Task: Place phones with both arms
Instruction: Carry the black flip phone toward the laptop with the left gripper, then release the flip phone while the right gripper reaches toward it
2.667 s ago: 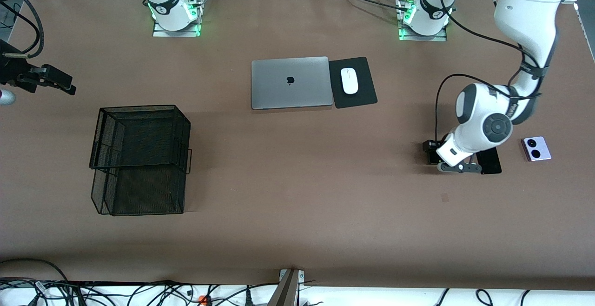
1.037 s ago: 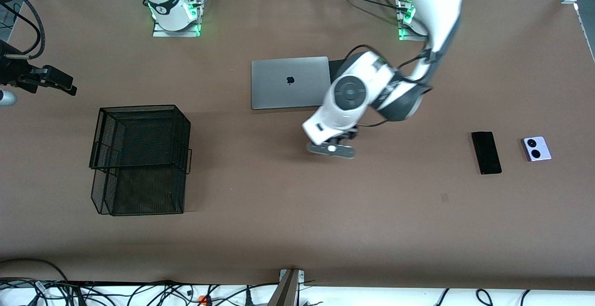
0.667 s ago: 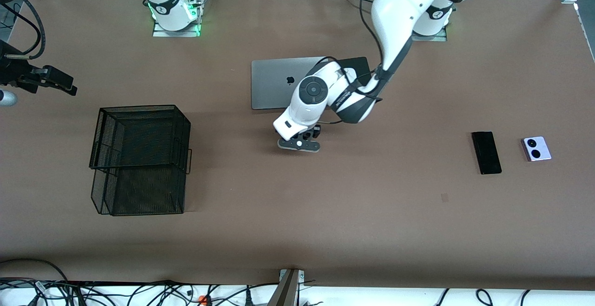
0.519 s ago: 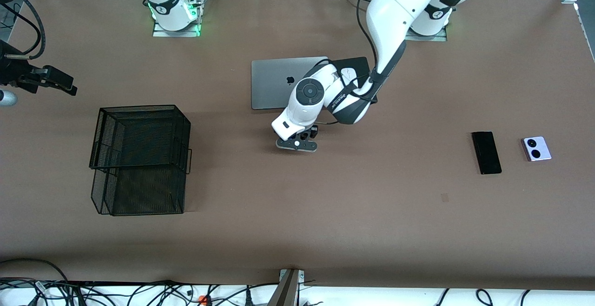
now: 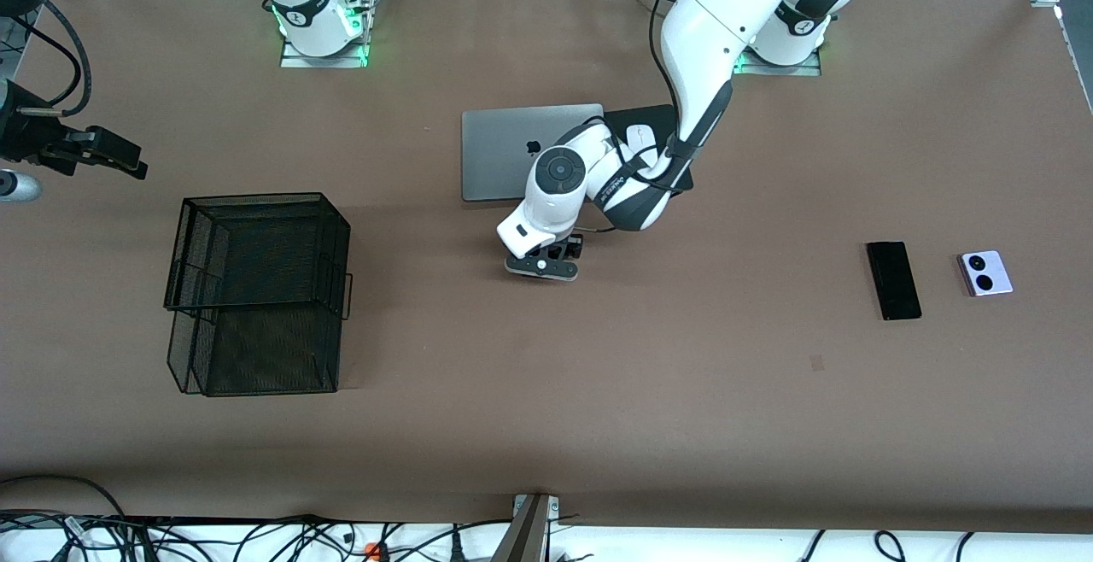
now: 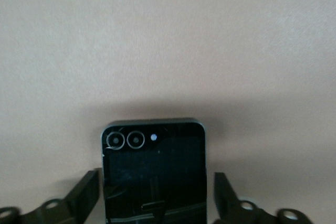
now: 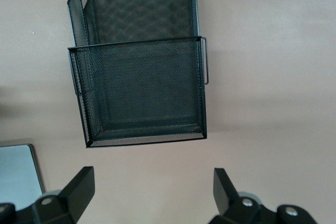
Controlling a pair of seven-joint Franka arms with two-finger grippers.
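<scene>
On the brown table (image 5: 598, 391), a black mesh basket (image 5: 256, 289) stands toward the right arm's end, and a grey laptop (image 5: 512, 152) lies near the edge by the bases. At mid-table the left gripper (image 5: 541, 265) sits low, its fingers (image 6: 84, 195) spread apart, clear of the folded black phone (image 6: 153, 174) between them. Toward the left arm's end lie the black slab phone (image 5: 893, 279) and, beside it, the lavender phone (image 5: 986, 272). Waiting with jaws wide, the right gripper (image 7: 152, 198) hangs at the right arm's end.

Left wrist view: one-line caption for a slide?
Left gripper open around the black folded phone lying on the table.
</scene>
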